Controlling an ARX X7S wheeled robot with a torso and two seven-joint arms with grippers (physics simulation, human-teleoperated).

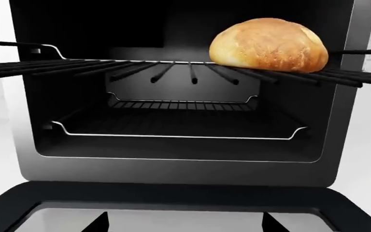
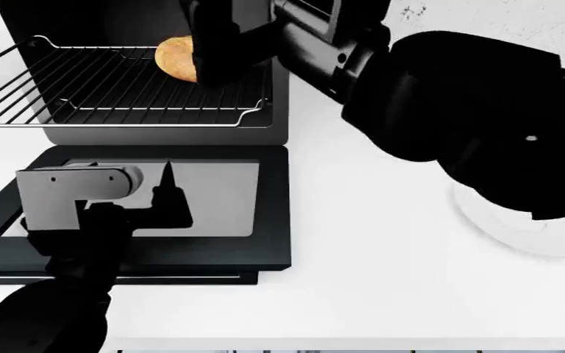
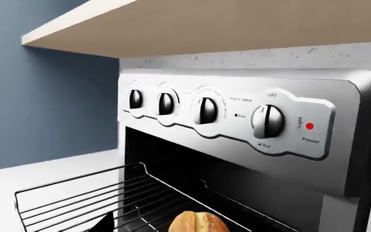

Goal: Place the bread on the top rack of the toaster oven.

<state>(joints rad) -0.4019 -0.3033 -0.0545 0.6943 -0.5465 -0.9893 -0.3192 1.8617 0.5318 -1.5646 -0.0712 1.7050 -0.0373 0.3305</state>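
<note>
The left gripper [image 2: 168, 193] hovers over the glass of the dropped door [image 2: 273, 213], holding nothing; its jaw gap cannot be judged. 1 bread [image 1: 269, 45] sits on the pulled-out top rack [image 2: 86, 88] of the toaster oven [image 3: 340, 159], with 1 lower rack [image 1: 179, 133] beneath. The right gripper [image 2: 214, 62] is beside the bun (grip unclear). 4 knobs [image 3: 205, 110]; labels read "OFF", "Light", "Power".

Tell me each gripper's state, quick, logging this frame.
Left gripper: empty over the open door; open or shut cannot be told.
Right gripper: at the bread on the top rack; grip hidden, cannot tell.
</note>
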